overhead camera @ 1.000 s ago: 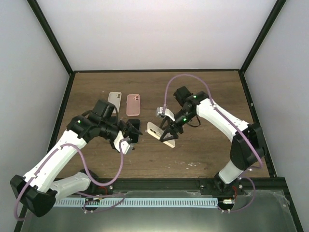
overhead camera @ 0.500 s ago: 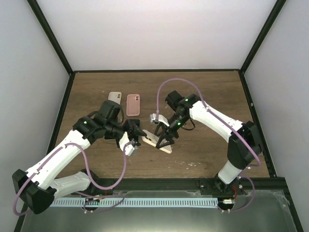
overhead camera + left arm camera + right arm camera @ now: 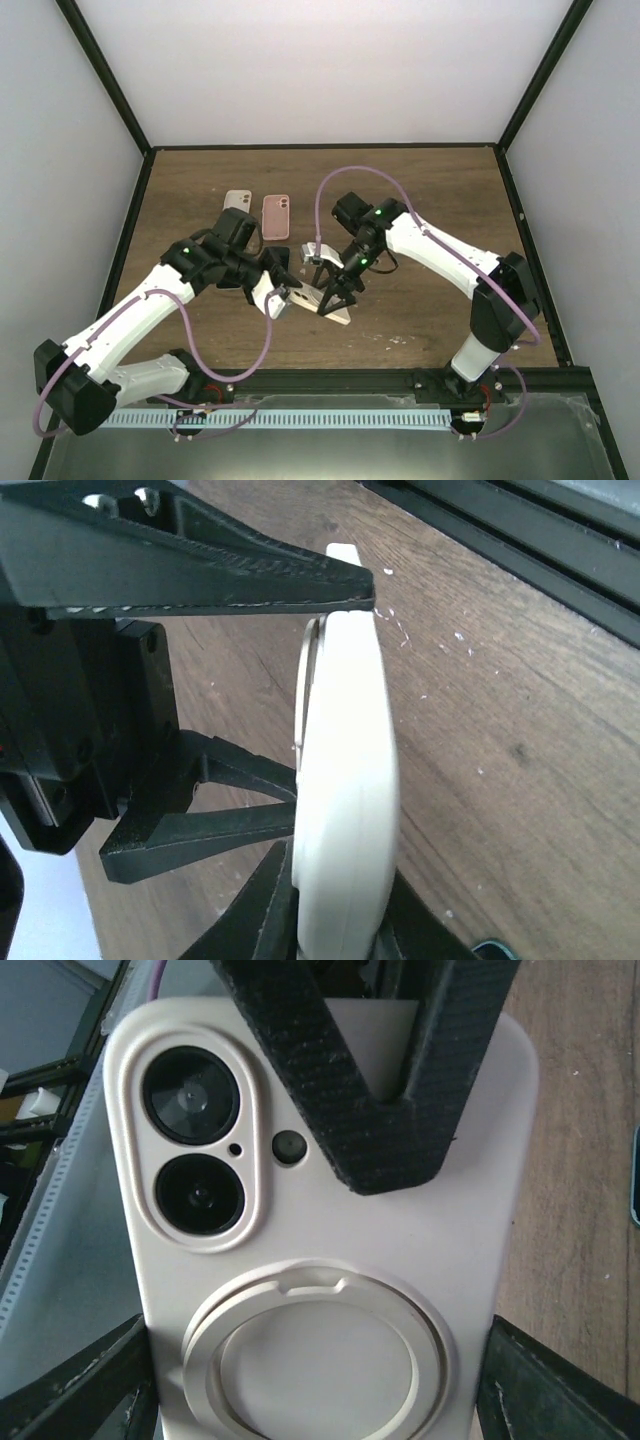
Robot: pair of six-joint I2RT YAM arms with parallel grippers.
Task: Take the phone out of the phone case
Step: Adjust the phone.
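Cream cased phone sits between both hands: the right hand clamps its long edges, and the left hand pinches its front and back. Best to peel one corner off slowly.

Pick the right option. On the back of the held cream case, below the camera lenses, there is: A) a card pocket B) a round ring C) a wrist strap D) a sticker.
B: the right wrist view shows a round ring under the camera lenses on the cream case.
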